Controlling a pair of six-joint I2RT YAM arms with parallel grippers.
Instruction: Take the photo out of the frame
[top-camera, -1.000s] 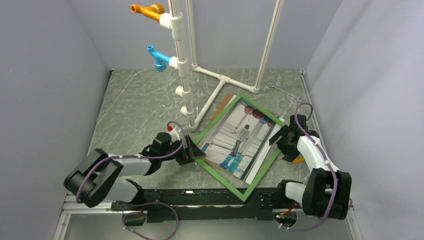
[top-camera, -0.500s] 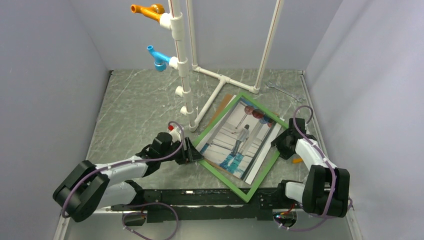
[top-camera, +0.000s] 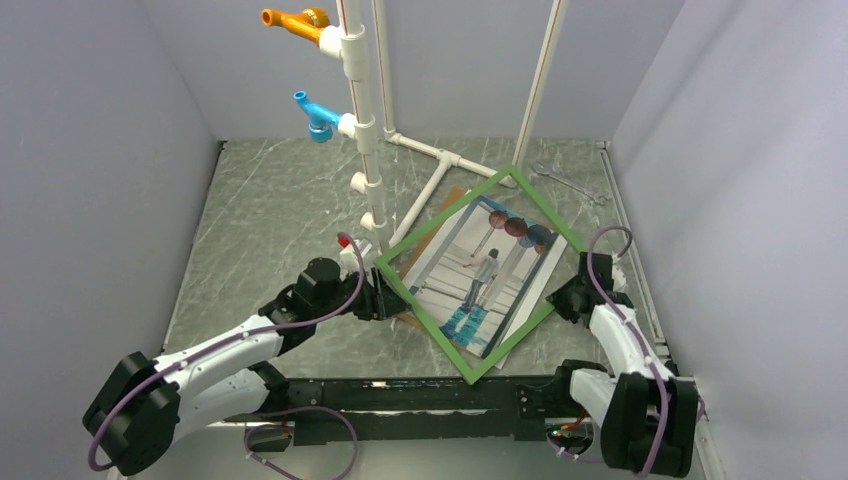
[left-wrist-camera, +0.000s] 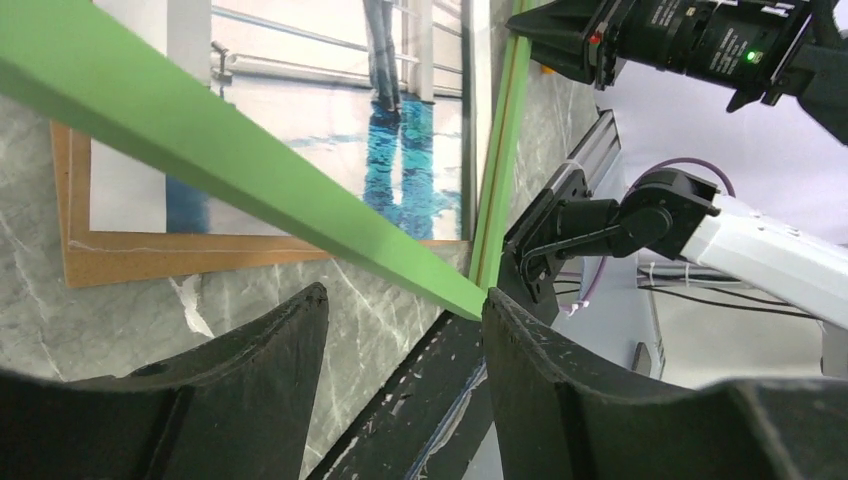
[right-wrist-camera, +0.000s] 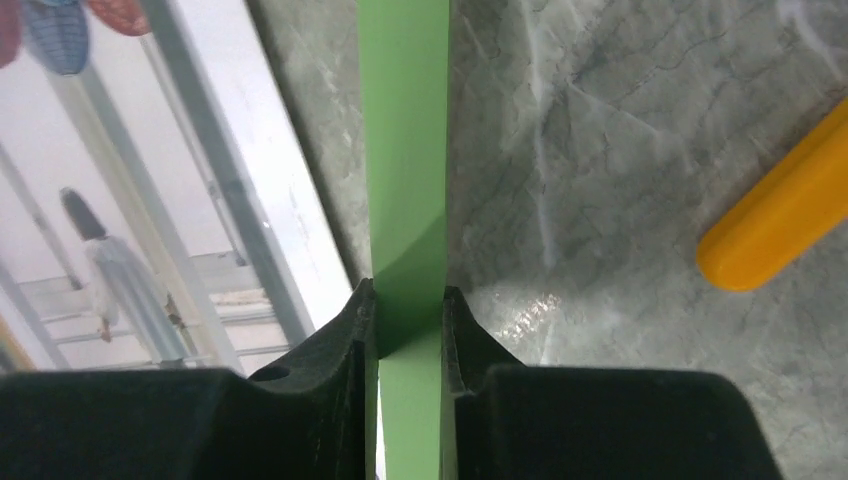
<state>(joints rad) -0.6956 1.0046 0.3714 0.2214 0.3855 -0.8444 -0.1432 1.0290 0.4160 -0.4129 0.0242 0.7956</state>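
Observation:
The green frame (top-camera: 545, 207) hangs tilted above the table, lifted off the photo (top-camera: 480, 285), which lies flat below on a brown backing board (top-camera: 450, 198). My right gripper (top-camera: 572, 298) is shut on the frame's right rail (right-wrist-camera: 403, 150), which sits clamped between both fingers at the gripper (right-wrist-camera: 408, 295). The photo (right-wrist-camera: 120, 200) shows to the left of that rail. My left gripper (top-camera: 385, 297) is by the frame's left corner, beside the lower-left rail. In the left wrist view this gripper (left-wrist-camera: 404, 298) is open with the table and its black edge between its fingers. The rail (left-wrist-camera: 250, 170) crosses beyond the fingertips, over the photo (left-wrist-camera: 400, 160) and board (left-wrist-camera: 180, 255).
A white pipe stand (top-camera: 362, 120) with an orange fitting (top-camera: 295, 20) and a blue fitting (top-camera: 315, 112) rises just behind the frame's far corner. A wrench (top-camera: 570, 180) lies at the back right. An orange object (right-wrist-camera: 780, 215) lies right of the held rail. Grey walls enclose three sides.
The right gripper closed on the right rail and the frame rose and shifted toward the back, off the photo. The left arm rose and its jaws narrowed.

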